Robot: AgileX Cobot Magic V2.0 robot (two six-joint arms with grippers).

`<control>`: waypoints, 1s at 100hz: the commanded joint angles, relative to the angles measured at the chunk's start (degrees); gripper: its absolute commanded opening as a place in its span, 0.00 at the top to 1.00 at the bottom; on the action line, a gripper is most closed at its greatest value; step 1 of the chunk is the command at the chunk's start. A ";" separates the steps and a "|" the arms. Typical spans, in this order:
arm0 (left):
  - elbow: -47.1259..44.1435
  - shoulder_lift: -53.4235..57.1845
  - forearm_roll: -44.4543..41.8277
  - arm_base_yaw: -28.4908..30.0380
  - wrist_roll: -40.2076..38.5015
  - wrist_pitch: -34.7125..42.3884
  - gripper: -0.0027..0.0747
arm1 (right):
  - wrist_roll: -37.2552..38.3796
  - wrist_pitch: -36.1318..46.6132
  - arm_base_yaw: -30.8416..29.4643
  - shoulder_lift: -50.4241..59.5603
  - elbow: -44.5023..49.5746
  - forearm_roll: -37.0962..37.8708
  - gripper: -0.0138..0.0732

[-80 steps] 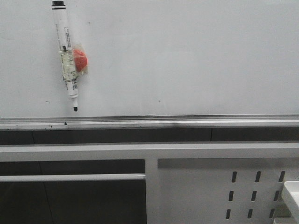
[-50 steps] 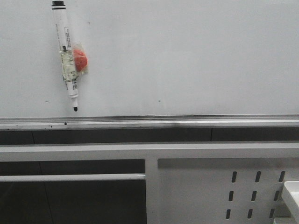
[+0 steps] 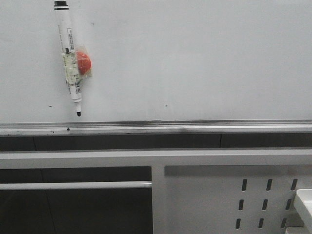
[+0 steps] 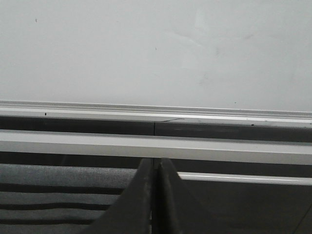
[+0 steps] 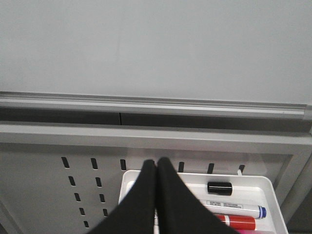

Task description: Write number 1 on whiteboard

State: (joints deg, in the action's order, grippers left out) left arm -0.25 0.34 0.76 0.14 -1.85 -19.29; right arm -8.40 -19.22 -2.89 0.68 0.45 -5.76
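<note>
The whiteboard (image 3: 195, 58) fills the upper front view, with its silver rail (image 3: 156, 127) along the lower edge. It also shows in the left wrist view (image 4: 146, 48) and the right wrist view (image 5: 156, 44). No number 1 stroke shows on it, only small dark specks. A white marker pen (image 3: 68, 56) with a black tip pointing down hangs on the board at the upper left, taped to a red magnet (image 3: 84, 63). My left gripper (image 4: 155, 163) is shut and empty below the rail. My right gripper (image 5: 156, 163) is shut and empty over a white tray (image 5: 263, 183).
The white tray holds a black cap (image 5: 219, 187), a blue-ended marker (image 5: 236, 209) and a red marker (image 5: 236, 222). Its corner shows at the lower right of the front view (image 3: 303, 200). A white perforated metal panel (image 3: 219, 200) stands below the board.
</note>
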 commanded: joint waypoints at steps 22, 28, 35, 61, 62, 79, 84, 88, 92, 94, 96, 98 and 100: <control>-2.01 1.22 0.63 -0.01 0.01 3.21 0.99 | -0.11 1.33 -0.23 1.13 0.72 0.83 0.92; -2.01 1.22 0.63 -0.01 0.01 3.21 0.99 | -0.11 1.33 -0.23 1.13 0.72 0.83 0.92; -2.01 1.22 0.63 -0.01 0.01 3.21 0.99 | -0.11 1.33 -0.23 1.13 0.72 0.83 0.92; -2.01 1.22 4.97 -0.01 0.01 12.31 0.99 | -0.11 17.75 -0.23 1.13 0.72 -3.41 0.92; -2.01 1.22 5.12 -0.01 0.01 12.84 0.99 | -0.11 19.22 -0.23 1.13 0.72 -3.81 0.92; -2.01 1.22 5.26 -0.01 0.01 19.29 0.99 | -0.11 30.23 -0.23 1.13 0.72 -4.09 0.92; -2.01 1.22 5.26 -0.01 0.01 19.29 0.99 | -0.11 30.65 -0.23 1.13 0.72 -4.09 0.92; -2.01 1.22 5.26 -0.01 0.01 19.29 0.99 | -0.11 31.35 -0.23 1.13 0.72 -4.09 0.92; -2.01 1.22 5.26 -0.01 0.01 19.29 0.99 | -0.11 32.43 -0.23 1.13 0.72 -4.09 0.92; -2.01 1.22 5.26 -0.01 0.01 19.29 0.99 | -0.11 32.69 -0.23 1.13 0.72 -4.09 0.92; -2.01 1.22 5.26 -0.01 0.01 19.29 0.99 | -0.11 32.95 -0.23 1.13 0.72 -4.19 0.92; -2.01 1.22 5.26 -0.01 0.01 19.81 0.99 | -0.11 33.06 -0.23 1.13 0.72 -4.19 0.92; -2.01 1.22 5.26 -0.01 0.01 20.36 0.99 | -0.11 33.06 -0.23 1.13 0.72 -4.19 0.92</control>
State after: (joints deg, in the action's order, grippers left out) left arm -0.25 0.34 5.44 0.14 -1.85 -4.96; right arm -8.40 7.90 -2.89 0.68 0.45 -9.79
